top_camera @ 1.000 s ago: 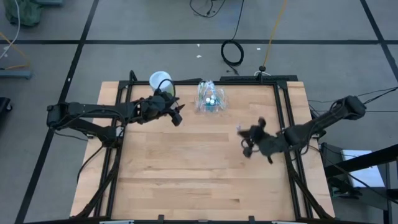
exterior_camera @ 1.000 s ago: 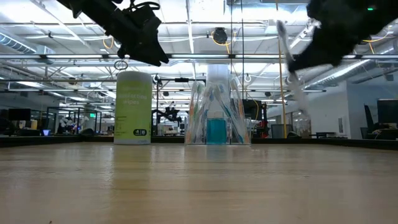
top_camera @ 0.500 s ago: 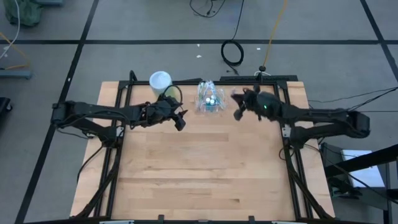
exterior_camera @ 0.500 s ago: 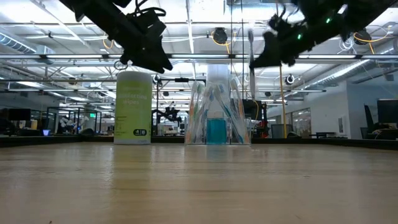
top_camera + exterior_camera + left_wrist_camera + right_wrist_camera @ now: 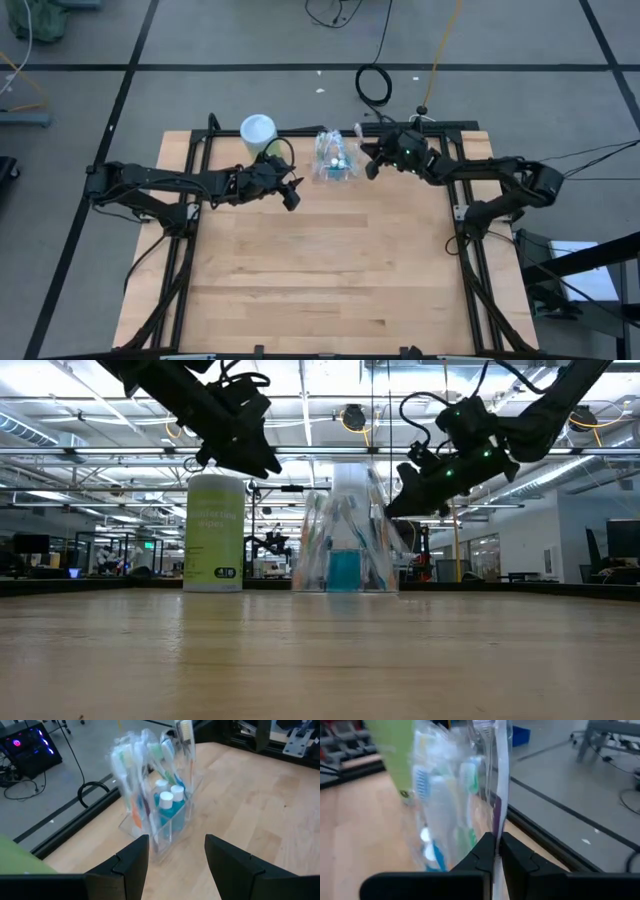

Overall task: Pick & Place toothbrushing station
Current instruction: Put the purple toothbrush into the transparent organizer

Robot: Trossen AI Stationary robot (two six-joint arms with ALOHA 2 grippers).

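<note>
The toothbrushing station point(image 5: 335, 160) stands near the table's far edge: a clear holder wrapped in clear plastic, with several toothbrushes and blue white-capped tubes point(image 5: 167, 802). It also shows in the low view point(image 5: 345, 545). My right gripper point(image 5: 368, 168) is right beside the station's right side, shut on a white toothbrush point(image 5: 500, 780) with a purple patch. My left gripper point(image 5: 290, 193) is open and empty, a little to the station's left and nearer, above the table point(image 5: 175, 865). My right gripper pinches the white toothbrush's handle point(image 5: 496, 827) between its two fingers, which lie across it. The fingers come from the table's right side, slanting down point(image 5: 400, 505). The brush stands upright against the station's plastic. The fingers hide its lower end.
A green-and-white canister point(image 5: 215, 532) stands left of the station by the far edge point(image 5: 258, 130). The wooden table point(image 5: 320, 270) stretches toward the near edge, with black frame rails point(image 5: 455, 190) along its sides.
My right gripper has swung from over the table's right half toward the far edge and slightly left, up to the station, carrying the toothbrush from tilted to upright. The station has shifted slightly to the left and shows blurred. My left gripper has moved slightly right.
</note>
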